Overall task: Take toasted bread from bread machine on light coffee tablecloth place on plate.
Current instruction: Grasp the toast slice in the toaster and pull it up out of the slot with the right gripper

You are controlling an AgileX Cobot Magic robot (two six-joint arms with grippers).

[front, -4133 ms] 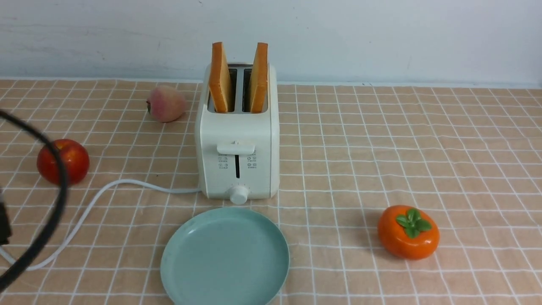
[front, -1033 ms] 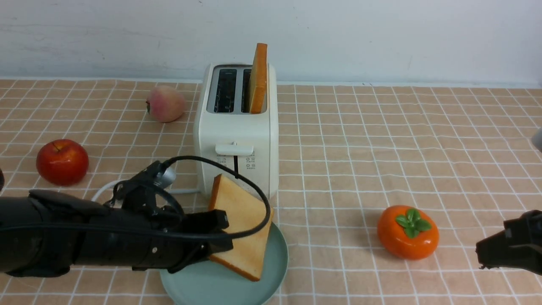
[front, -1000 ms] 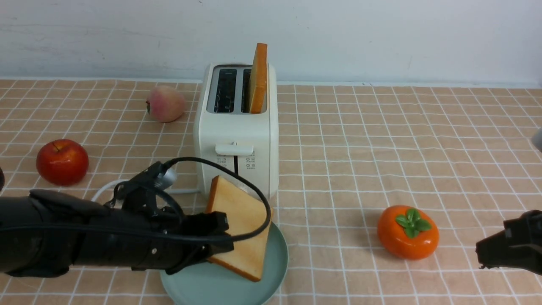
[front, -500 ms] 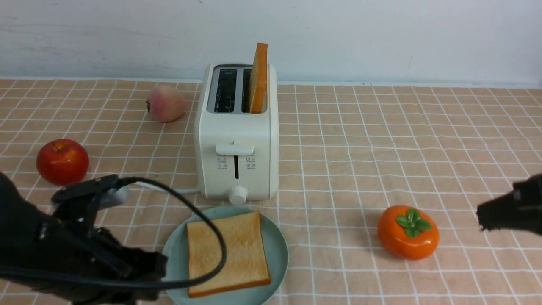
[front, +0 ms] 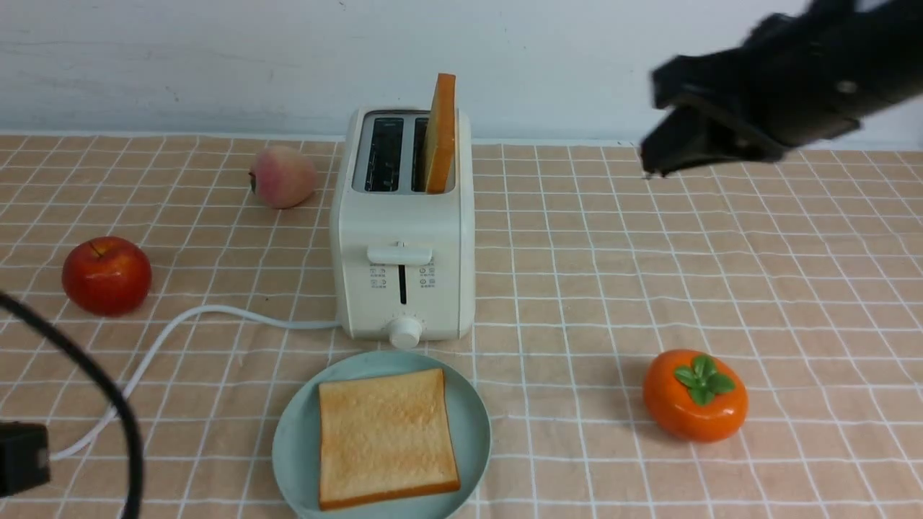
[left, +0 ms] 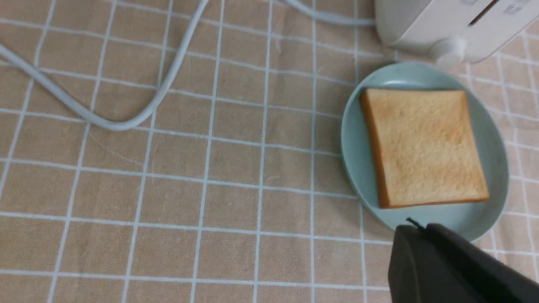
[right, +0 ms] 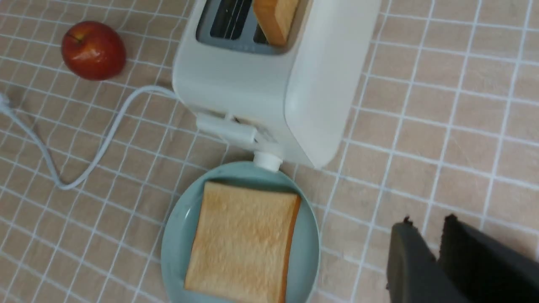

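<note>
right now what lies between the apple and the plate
Only the white cord, lying across the cloth between the apple and the plate. The rest of that stretch is bare. The front view shows it.

The left slot of the bread machine (front: 404, 238) has been emptied. The toasted bread (front: 388, 436) that stood there now lies flat on the plate (front: 288, 440) just in front of the machine. The left gripper (left: 414, 229), which carried the slice down, has let go, drawn back to the machine's near left and closed empty. The right gripper (front: 651, 124) has risen from low on the far right to above the machine's top on its right, jaws slightly parted.
</note>
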